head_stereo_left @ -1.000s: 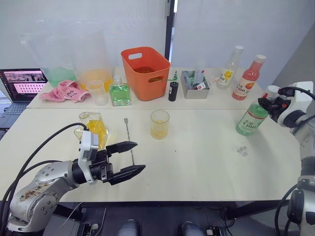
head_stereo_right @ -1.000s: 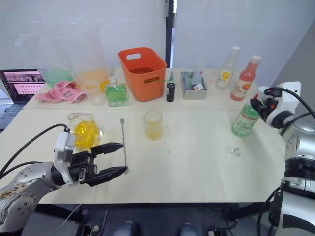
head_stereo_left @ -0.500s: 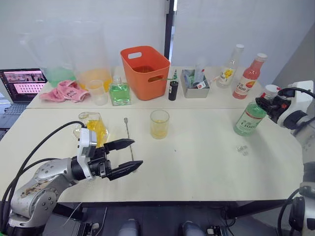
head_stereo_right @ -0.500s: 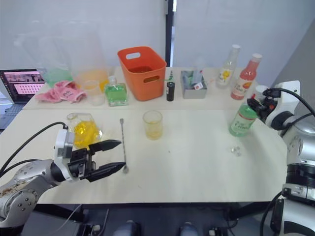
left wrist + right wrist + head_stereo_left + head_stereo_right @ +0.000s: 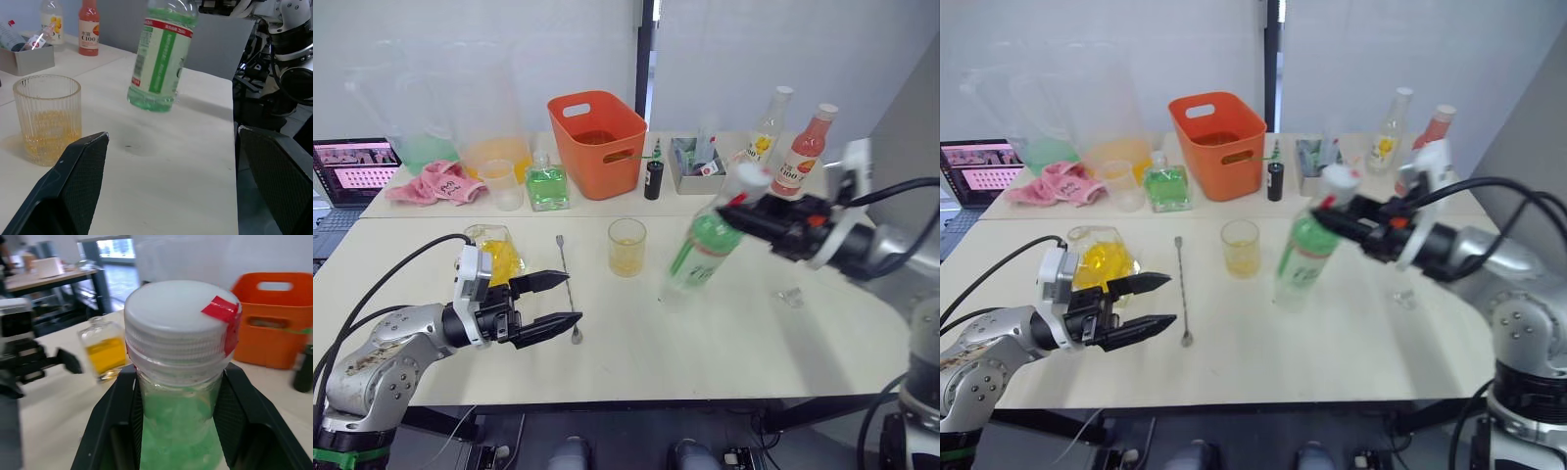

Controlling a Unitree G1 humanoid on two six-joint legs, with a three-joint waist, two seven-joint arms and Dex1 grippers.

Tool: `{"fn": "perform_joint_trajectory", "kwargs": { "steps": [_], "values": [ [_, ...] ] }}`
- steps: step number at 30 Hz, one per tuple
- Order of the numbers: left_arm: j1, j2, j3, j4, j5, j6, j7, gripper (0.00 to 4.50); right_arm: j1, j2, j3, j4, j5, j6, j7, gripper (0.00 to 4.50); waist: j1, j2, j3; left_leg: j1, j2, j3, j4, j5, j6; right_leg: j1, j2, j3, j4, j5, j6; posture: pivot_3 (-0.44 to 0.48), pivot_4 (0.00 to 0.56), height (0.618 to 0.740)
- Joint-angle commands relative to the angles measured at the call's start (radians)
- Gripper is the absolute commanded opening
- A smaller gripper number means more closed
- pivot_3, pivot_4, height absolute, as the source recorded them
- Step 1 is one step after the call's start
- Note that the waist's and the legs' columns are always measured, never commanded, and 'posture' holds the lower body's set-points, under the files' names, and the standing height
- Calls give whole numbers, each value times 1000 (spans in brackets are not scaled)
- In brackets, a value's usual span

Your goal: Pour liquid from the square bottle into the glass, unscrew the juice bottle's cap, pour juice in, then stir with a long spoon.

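My right gripper is shut on the neck of the green juice bottle, just under its white cap. The bottle leans, with its base down near the table right of the ribbed glass, which holds a little yellow liquid. The square bottle of yellow liquid stands at the left. A long spoon lies between it and the glass. My left gripper is open and empty, well above the table, with its fingertips high over the spoon.
Along the back stand an orange basket, a green square bottle, a plastic cup, a pink cloth, a laptop, a grey box and two tall bottles. A small clear item lies at the right.
My right arm has swung the green bottle from the table's far right in to beside the glass, and it now leans. My left gripper has drawn back a little to the left, still open.
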State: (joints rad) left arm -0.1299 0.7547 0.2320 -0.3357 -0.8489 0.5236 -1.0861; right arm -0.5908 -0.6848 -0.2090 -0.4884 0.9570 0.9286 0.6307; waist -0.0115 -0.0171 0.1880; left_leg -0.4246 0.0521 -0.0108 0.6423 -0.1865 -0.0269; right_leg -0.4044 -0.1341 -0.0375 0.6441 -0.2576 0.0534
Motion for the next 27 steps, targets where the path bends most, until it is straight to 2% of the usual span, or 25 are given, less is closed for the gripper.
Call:
{"fn": "perform_joint_trajectory", "kwargs": {
  "steps": [1,6,14,27],
  "values": [
    [-2,19,13,-15,15,-21,-26,4500,-52,39,109,-85,-36,-59,16,1422,0,0,0,0,0,0,0,0,0,0,0,0,0,0,0,0,150,739],
    [21,37,23,-33,32,-20,-45,4500,-56,61,254,-58,-179,-164,92,1422,5,-1,0,-1,0,-1,0,0,0,0,1,1,-1,0,0,0,150,739],
    [84,67,45,-59,63,-43,-64,4500,-24,92,370,-15,-336,-299,175,1422,3,-2,0,-1,1,-1,0,0,0,0,2,1,0,0,0,0,150,739],
    [103,84,59,-57,70,-56,-91,4500,12,86,429,52,-441,-346,259,1422,3,-2,0,0,1,-1,0,0,0,0,2,1,0,0,0,0,150,739]
  ]
}}
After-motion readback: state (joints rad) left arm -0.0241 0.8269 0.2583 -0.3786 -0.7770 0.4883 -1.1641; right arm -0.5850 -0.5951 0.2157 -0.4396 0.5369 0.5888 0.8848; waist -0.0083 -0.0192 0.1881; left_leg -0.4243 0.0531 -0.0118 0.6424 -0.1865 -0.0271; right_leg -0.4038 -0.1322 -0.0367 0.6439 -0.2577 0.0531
